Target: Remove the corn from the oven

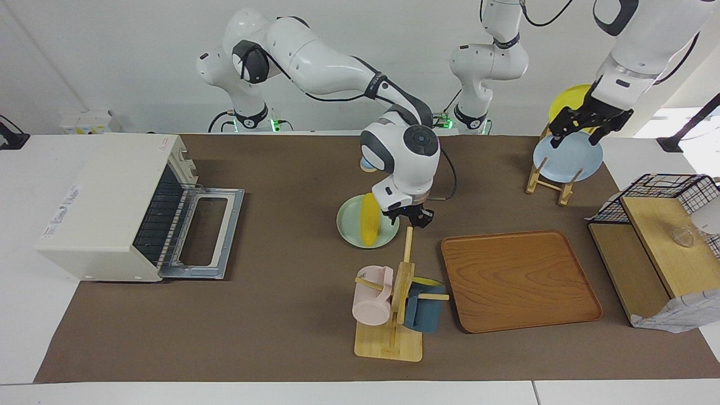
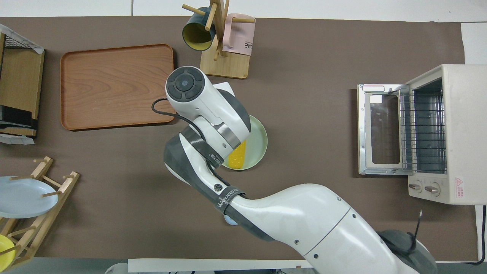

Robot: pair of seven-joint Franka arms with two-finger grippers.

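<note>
The yellow corn (image 1: pixel 368 225) lies on a pale green plate (image 1: pixel 349 222) that rests on the brown mat near the middle of the table. In the overhead view the corn (image 2: pixel 236 158) is half hidden under my right wrist, and part of the plate (image 2: pixel 258 140) shows. My right gripper (image 1: pixel 416 217) is low at the plate's edge toward the left arm's end, close to the mug tree's top peg. The cream oven (image 1: pixel 112 202) stands at the right arm's end with its door (image 1: pixel 205 233) folded down and only a bare rack showing inside (image 2: pixel 422 129). My left gripper (image 1: pixel 582 121) hangs open high up beside the plate rack.
A wooden mug tree (image 1: pixel 394 304) with a pink and a blue mug stands just farther from the robots than the plate. A wooden tray (image 1: pixel 520 281) lies beside it. A rack holds a blue plate (image 1: pixel 565 157) and a yellow plate (image 1: pixel 568 101). A black wire basket (image 1: pixel 664 197) stands at the left arm's end.
</note>
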